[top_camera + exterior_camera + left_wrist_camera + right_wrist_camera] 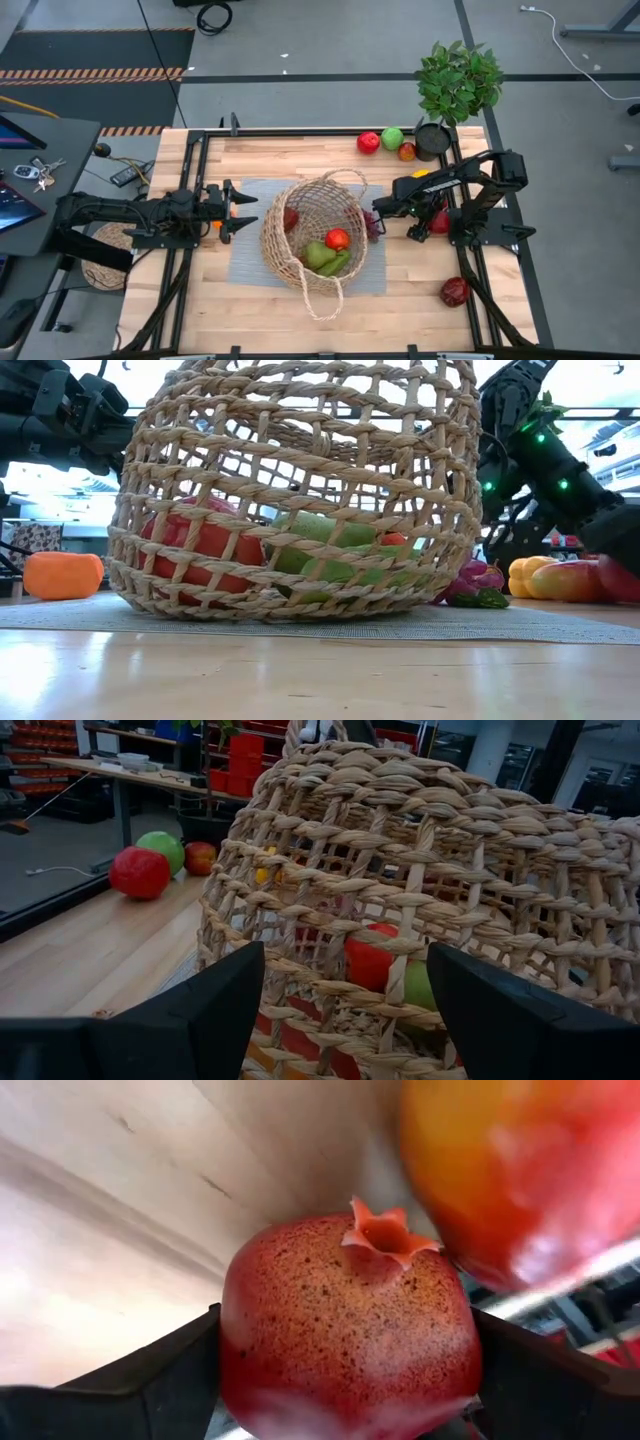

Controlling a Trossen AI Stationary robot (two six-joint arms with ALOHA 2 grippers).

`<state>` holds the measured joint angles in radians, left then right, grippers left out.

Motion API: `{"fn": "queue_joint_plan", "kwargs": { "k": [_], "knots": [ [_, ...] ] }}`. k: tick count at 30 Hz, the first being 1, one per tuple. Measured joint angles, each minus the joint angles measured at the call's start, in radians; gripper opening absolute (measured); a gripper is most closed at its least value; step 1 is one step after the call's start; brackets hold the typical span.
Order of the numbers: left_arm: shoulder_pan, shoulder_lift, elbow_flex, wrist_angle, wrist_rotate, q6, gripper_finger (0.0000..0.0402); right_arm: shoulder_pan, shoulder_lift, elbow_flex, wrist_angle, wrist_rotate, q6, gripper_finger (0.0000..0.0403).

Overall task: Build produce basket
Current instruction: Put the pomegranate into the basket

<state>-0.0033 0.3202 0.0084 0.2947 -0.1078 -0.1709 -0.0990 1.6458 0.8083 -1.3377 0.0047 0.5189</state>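
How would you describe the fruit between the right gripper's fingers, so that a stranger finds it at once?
Start at the wicker basket in the table's middle and go to the right arm beside it. Between the right gripper fingers sits a pomegranate: speckled red, with a small star-shaped crown, unlike the smooth orange-red fruit next to it.

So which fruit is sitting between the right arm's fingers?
The red pomegranate with the little crown on top. It sits between the right gripper fingers; the other fruits lie apart or in the basket.

Basket top beyond frame edge
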Motion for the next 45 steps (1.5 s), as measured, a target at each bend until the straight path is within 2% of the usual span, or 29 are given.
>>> {"fn": "queue_joint_plan", "kwargs": {
  "k": [11, 15, 19, 28, 34, 45],
  "knots": [
    [0.0, 0.0, 0.0, 0.0, 0.0, 0.0, 0.0286, 0.081, -0.123, 0.205, -0.155, 0.035, 0.051, 0.0369],
    [0.0, 0.0, 0.0, 0.0, 0.0, 0.0, 0.0286, 0.097, -0.16, 0.278, -0.236, 0.116, 0.105, 0.037],
    [0.0, 0.0, 0.0, 0.0, 0.0, 0.0, 0.0286, 0.099, -0.213, 0.329, -0.232, 0.205, 0.145, 0.037],
    [0.0, 0.0, 0.0, 0.0, 0.0, 0.0, 0.0286, 0.102, -0.306, 0.426, -0.221, 0.483, 0.266, 0.0371],
    [0.0, 0.0, 0.0, 0.0, 0.0, 0.0, 0.0286, 0.125, -0.389, 0.476, -0.039, 0.551, 0.23, 0.0372],
    [0.0, 0.0, 0.0, 0.0, 0.0, 0.0, 0.0286, 0.199, -0.52, 0.484, 0.499, 0.581, 0.008, 0.0374]
  ]
}}
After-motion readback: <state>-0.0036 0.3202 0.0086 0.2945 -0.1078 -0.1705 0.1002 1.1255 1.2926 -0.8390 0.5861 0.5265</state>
